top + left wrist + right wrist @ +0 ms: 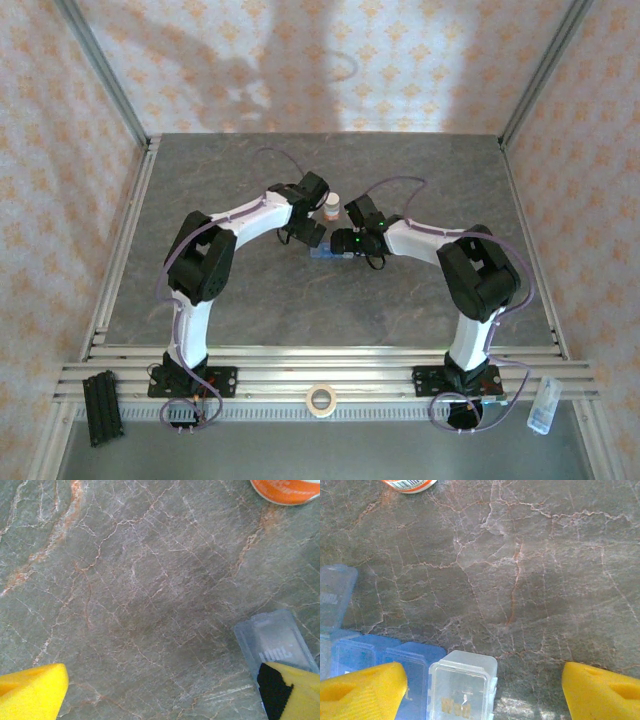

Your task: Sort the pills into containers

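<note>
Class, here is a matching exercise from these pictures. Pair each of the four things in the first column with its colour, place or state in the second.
Column one
1. bottle
2. containers
3. tape roll
4. left gripper

Column two
A. fingers spread wide open
B. white with an orange band
C. translucent blue, with one clear end
D. on the metal rail at the near edge

Pairs: 1-B, 2-C, 3-D, 4-A

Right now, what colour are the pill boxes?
The pill boxes are see-through blue with one clear end; best in the right wrist view.
</note>
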Action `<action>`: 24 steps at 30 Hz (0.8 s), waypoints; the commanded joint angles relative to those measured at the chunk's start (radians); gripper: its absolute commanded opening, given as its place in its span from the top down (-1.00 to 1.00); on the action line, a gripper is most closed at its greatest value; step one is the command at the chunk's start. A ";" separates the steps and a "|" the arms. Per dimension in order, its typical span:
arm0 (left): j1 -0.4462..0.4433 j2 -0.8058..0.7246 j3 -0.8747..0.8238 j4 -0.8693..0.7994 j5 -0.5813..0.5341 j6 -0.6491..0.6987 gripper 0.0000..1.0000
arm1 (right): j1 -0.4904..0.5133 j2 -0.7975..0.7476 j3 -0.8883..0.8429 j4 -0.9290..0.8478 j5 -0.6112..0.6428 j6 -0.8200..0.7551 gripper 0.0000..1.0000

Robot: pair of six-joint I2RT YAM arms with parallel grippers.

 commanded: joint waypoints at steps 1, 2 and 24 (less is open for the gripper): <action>0.008 -0.015 -0.028 -0.001 -0.009 -0.001 -1.00 | 0.000 0.025 -0.024 -0.123 0.031 -0.018 -0.65; 0.006 -0.020 -0.030 0.000 -0.006 -0.002 -1.00 | -0.001 0.021 -0.018 -0.129 0.032 -0.020 -0.65; 0.010 -0.437 -0.175 0.096 0.047 -0.095 -1.00 | 0.000 -0.116 0.281 -0.391 0.148 -0.039 -0.99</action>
